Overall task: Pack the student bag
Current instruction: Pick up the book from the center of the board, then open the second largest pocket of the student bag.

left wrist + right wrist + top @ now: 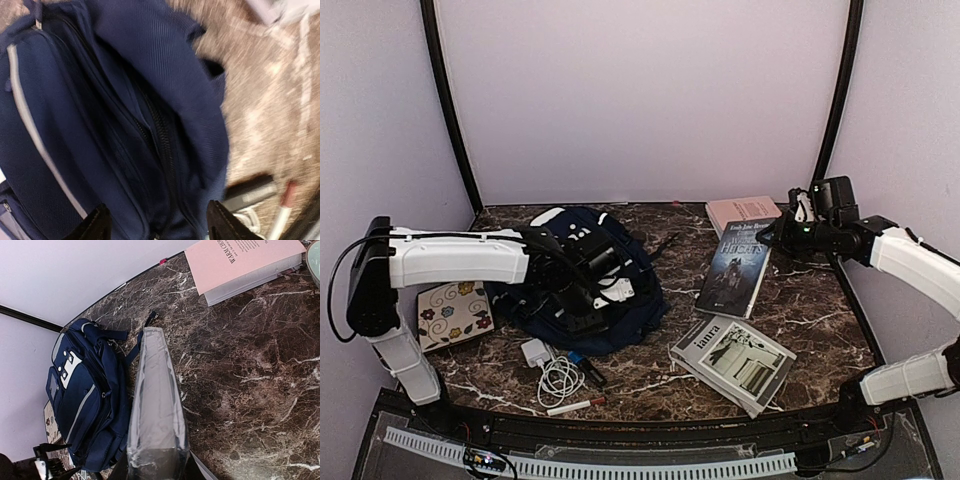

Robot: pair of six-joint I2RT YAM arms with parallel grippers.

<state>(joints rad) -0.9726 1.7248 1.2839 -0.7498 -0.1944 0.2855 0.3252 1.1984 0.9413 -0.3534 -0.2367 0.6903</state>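
The student bag [635,300] is a navy backpack with a grey stripe, lying at the left centre of the marble table. It also shows in the left wrist view [125,100] and the right wrist view [85,400]. My left gripper [582,290] hovers just over the bag, open and empty [160,227], its jaws astride an open zipper. My right gripper [785,232] is shut on the near edge of a dark, plastic-wrapped book [735,265], seen edge-on between the jaws [156,405]. The book's far end is in the air, well right of the bag.
A pink book [745,212] lies at the back right [240,260]. A grey magazine [732,362] lies front right. A floral card [453,313] is left of the bag. A white charger with cable [552,372] and a red-capped marker [575,405] lie in front.
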